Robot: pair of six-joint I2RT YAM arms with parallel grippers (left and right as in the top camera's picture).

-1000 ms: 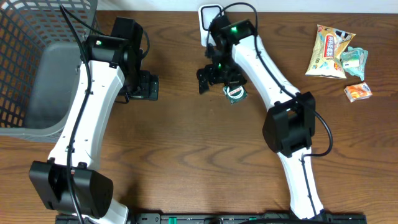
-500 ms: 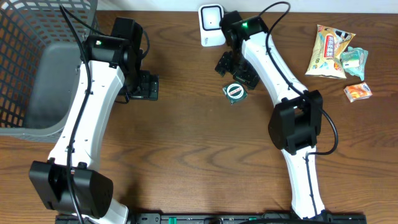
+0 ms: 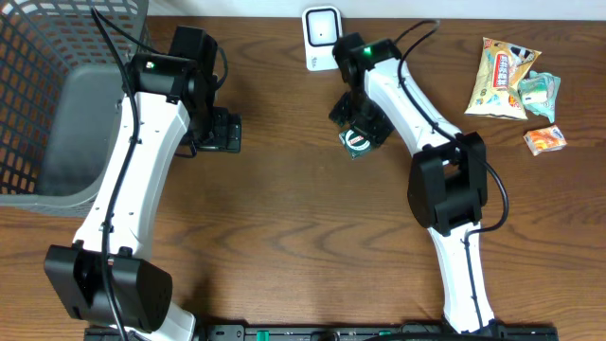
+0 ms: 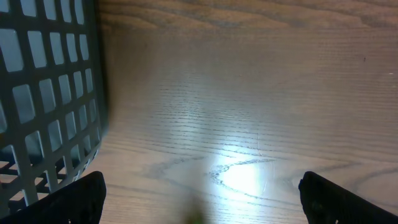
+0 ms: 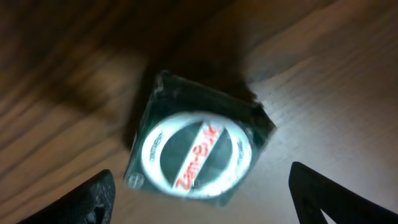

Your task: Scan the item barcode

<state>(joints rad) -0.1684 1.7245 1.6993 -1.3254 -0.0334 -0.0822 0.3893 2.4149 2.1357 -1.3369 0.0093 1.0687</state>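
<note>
Green tin (image 3: 359,140) lay on bench, centre frame | right hand (image 3: 357,126) had swung back from scanner (image 3: 322,36) over it, spread, nothing pinched | we judged grasp next, scan undone.

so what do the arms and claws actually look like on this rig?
Both alike. Left arm and right arm: white tapered links, bulky black joint housings, a thin black cable trailing along each, and a green light near each wrist. Left claw and right claw: black, two blunt fingers. No readable markings.
</note>
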